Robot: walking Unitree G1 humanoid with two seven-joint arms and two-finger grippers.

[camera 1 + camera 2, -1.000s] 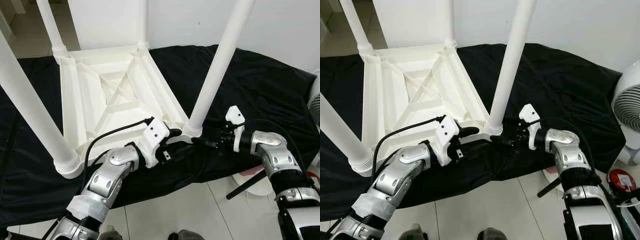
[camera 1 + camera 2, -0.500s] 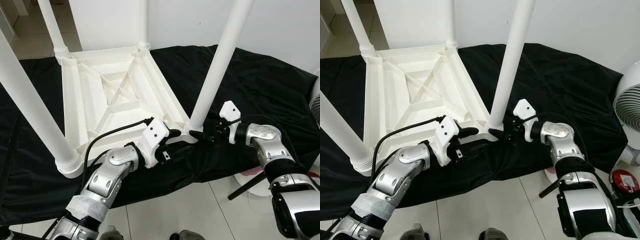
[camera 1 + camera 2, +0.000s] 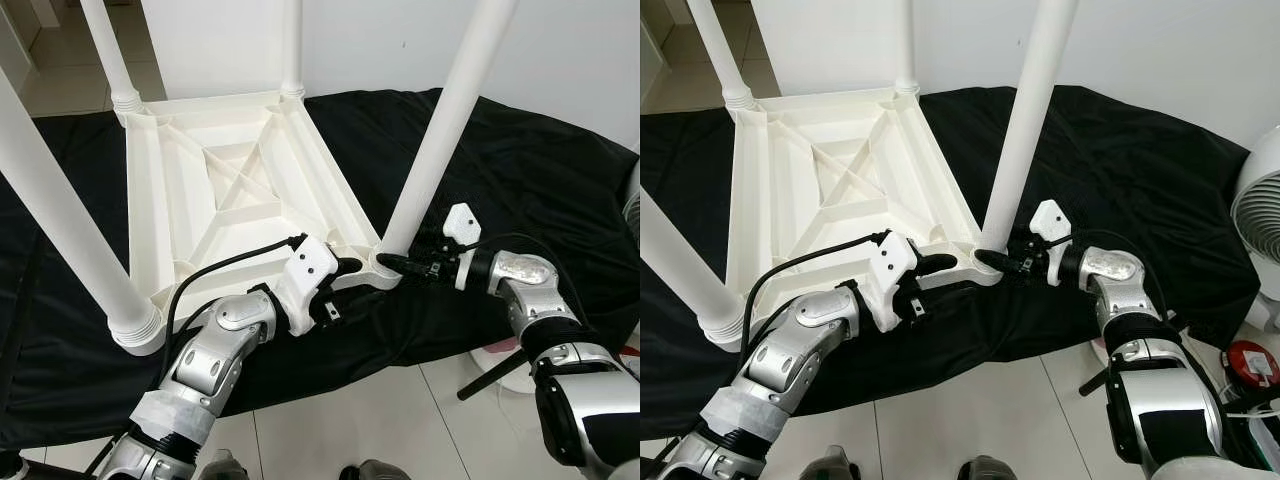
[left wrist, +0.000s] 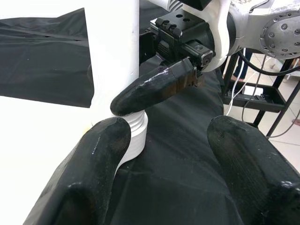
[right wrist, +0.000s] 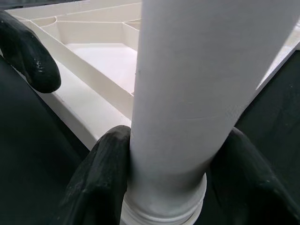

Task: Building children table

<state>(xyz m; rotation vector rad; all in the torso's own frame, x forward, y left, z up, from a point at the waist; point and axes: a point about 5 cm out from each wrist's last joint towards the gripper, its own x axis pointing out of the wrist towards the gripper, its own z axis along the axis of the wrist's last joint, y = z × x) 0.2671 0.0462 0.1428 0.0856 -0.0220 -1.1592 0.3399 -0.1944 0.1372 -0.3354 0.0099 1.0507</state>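
Note:
A white plastic children's table (image 3: 240, 190) lies upside down on a black cloth, its legs pointing up. At its near right corner stands a thick white leg (image 3: 440, 130) in a ribbed collar (image 4: 136, 136). My right gripper (image 3: 385, 262) reaches in from the right and is shut on this leg just above the collar. In the right wrist view, one black finger (image 5: 105, 168) presses each side of the leg (image 5: 187, 84). My left gripper (image 3: 345, 270) rests open at the table's near edge beside that corner. Nothing is held between its fingers (image 4: 98, 154).
Three more legs rise from the other corners: near left (image 3: 60, 220), far left (image 3: 110, 50), far right (image 3: 291, 40). The black cloth (image 3: 520, 170) hangs over the front edge above a tiled floor (image 3: 340, 420). A white fan (image 3: 1260, 210) and a red object (image 3: 1252, 362) stand at the right.
My right gripper has moved left to the base of the near right leg and closed around it. My left arm has stayed put.

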